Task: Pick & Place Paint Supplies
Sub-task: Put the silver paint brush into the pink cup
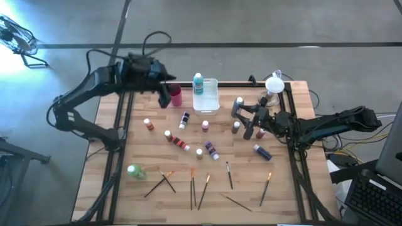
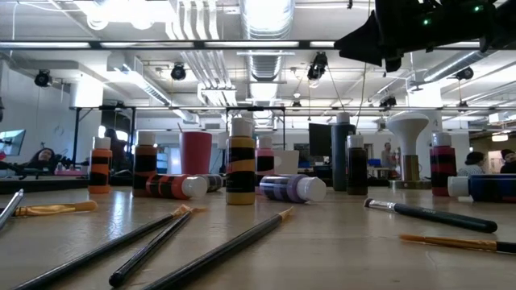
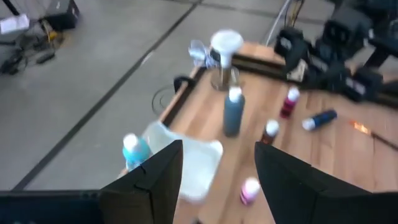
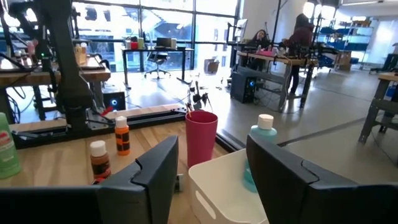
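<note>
Several small paint bottles (image 1: pixel 184 119) stand or lie on the wooden table, and thin paintbrushes (image 1: pixel 192 188) lie near its front edge. A teal bottle (image 1: pixel 198 83) stands in the white tray (image 1: pixel 212 100) at the back. My left gripper (image 1: pixel 164 97) hangs open above the table's far left part, beside the magenta cup (image 1: pixel 176 95), with nothing between its fingers (image 3: pixel 155 180). My right gripper (image 1: pixel 239 113) is held level at mid-right, open and empty, pointing toward the cup (image 4: pixel 201 137) and the tray (image 4: pixel 227 186). A dark-bottomed bottle (image 1: pixel 239 102) stands close by it.
A white mushroom-shaped stand (image 1: pixel 274 85) sits at the far right corner. Black frame rails (image 1: pixel 292 144) run along the table's sides. A green bottle (image 1: pixel 135 171) stands near the front left. People are in the room beyond the table (image 4: pixel 301 37).
</note>
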Available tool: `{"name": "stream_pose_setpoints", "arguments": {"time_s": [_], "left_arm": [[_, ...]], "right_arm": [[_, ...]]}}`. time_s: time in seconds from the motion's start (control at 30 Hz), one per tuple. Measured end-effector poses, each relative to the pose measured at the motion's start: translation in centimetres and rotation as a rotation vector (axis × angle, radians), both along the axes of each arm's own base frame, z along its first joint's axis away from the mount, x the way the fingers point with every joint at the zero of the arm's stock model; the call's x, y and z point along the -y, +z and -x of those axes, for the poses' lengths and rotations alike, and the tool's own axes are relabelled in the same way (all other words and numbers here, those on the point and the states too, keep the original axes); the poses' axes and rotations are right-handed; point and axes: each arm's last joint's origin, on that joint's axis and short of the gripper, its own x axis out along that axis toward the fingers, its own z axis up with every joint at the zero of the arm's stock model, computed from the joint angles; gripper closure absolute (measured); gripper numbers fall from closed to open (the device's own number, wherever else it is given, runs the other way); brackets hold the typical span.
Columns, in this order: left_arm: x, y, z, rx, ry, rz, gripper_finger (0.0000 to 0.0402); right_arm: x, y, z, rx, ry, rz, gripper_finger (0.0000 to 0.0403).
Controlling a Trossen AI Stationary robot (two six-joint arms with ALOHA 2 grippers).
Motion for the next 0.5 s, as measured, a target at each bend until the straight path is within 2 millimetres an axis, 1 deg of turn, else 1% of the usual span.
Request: {"name": "stream_pose_setpoints", "arguments": {"time_s": [0.3, 0.5], "left_arm": [[5.2, -1.8, 0.8, -0.177, 0.045, 0.055, 0.0198], [8.0, -2.5, 1.3, -0.189, 0.044, 0.137, 0.0198]], "right_arm": [[0.0, 0.0, 0.0, 0.016, 0.003, -0.032, 0.0192], [0.0, 0.0, 0.0, 0.018, 0.003, -0.034, 0.0186]]}}
